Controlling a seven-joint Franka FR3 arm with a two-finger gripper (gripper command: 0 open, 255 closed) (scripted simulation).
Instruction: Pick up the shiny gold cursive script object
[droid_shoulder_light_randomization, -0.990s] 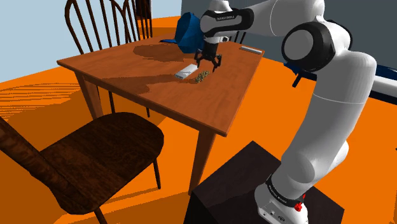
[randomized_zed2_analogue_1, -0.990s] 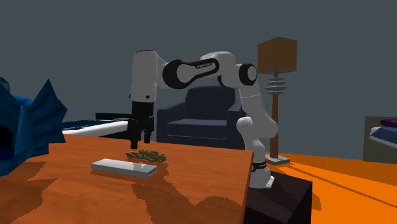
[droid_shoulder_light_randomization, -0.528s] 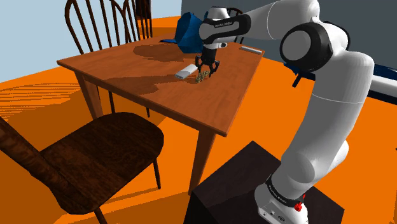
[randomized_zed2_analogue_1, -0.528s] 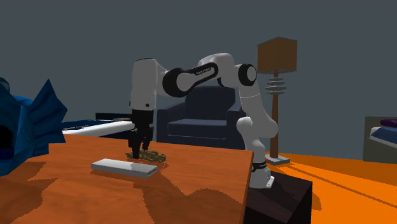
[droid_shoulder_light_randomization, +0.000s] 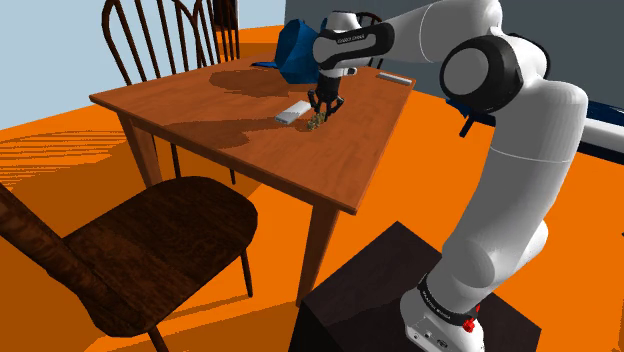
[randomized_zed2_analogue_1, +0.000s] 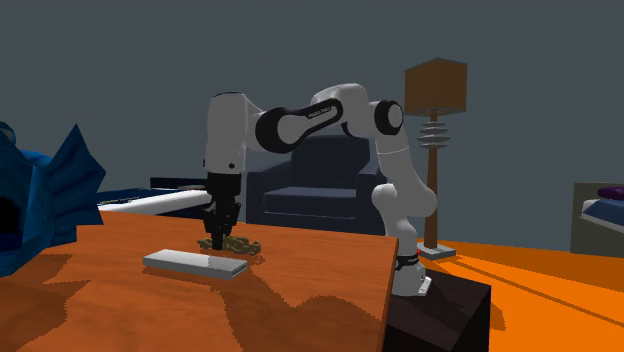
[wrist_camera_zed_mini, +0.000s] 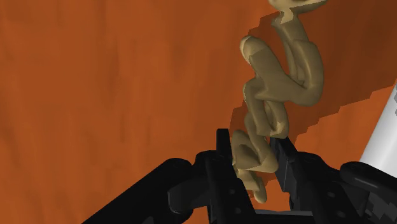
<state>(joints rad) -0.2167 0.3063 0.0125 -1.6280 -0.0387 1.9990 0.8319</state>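
1 brown wooden table (droid_shoulder_light_randomization: 200, 110) takes up the middle of the shoulder view, with a dark wooden chair (droid_shoulder_light_randomization: 170, 235) in front of it and spindle-backed chairs (droid_shoulder_light_randomization: 150, 40) at its far side. The white arm (droid_shoulder_light_randomization: 520, 150) rises from the black stand (droid_shoulder_light_randomization: 380, 290) at that view's lower right and reaches up and left over the tabletop. A crumpled blue object (droid_shoulder_light_randomization: 295, 50) sits on the far part of the table, behind the arm's hand. In the second exterior view a dark armchair (randomized_zed2_analogue_1: 320, 185) and a floor lamp (randomized_zed2_analogue_1: 436, 90) stand behind the arm. A flat grey slab (randomized_zed2_analogue_1: 193, 263) lies on the table, and just beside it is the gold cursive script object (randomized_zed2_analogue_1: 238, 243), which seems to rest on the wood, though the contact is hard to make out. The gripper (randomized_zed2_analogue_1: 218, 238) points straight down at 1 end of the script. In the wrist view its 2 black fingers (wrist_camera_zed_mini: 222, 159) press against both sides of the script's nearest loop, pinching it, while the rest of the gold lettering runs away from the gripper across the brown surface, with a corner of the slab beside it.
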